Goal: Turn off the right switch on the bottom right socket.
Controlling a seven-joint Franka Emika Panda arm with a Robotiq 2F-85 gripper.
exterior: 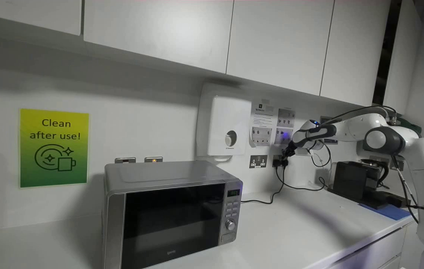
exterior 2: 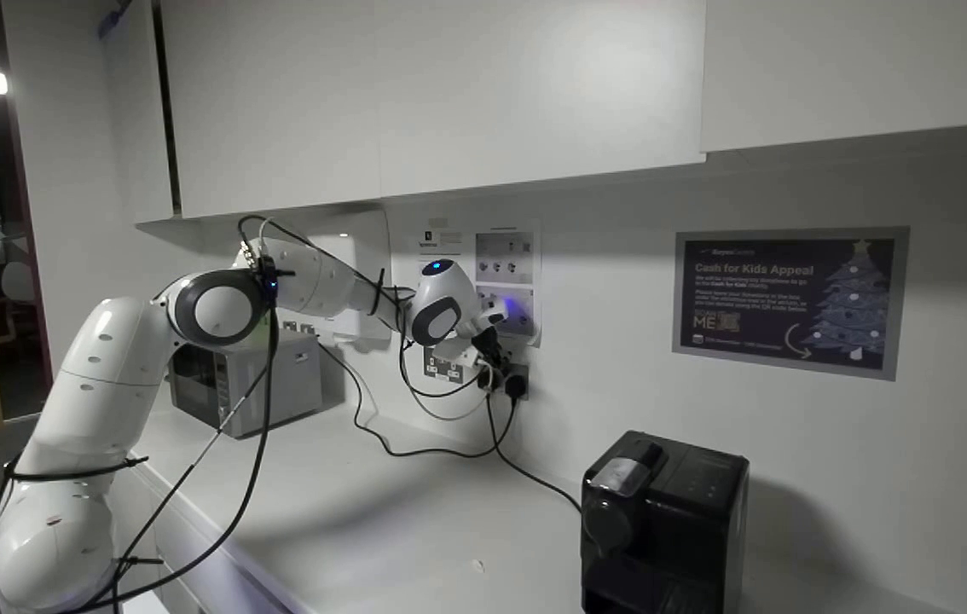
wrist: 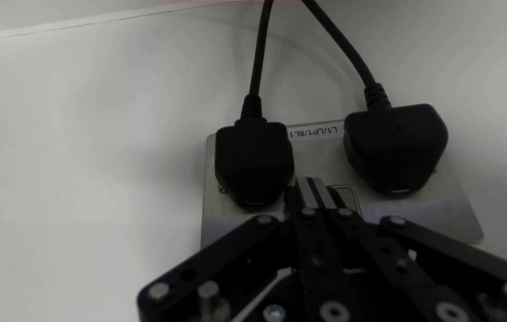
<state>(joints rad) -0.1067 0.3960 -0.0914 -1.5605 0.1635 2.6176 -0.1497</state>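
Observation:
A metal socket plate with two black plugs fills the middle of the wrist view, where its label reads upside down. One plug is at the plate's left in this view, the other plug at its right. My gripper is shut and empty, its fingertips together over the switch panel between the plugs. The fingers cover most of the panel, so the switches and their positions are hidden. Whether the tips touch the panel, I cannot tell. In both exterior views the gripper is at this socket.
Another double socket is on the wall beside it. Black cables run from the plugs along the counter. A microwave and a coffee machine stand on it. Cabinets hang above, and a white dispenser is on the wall.

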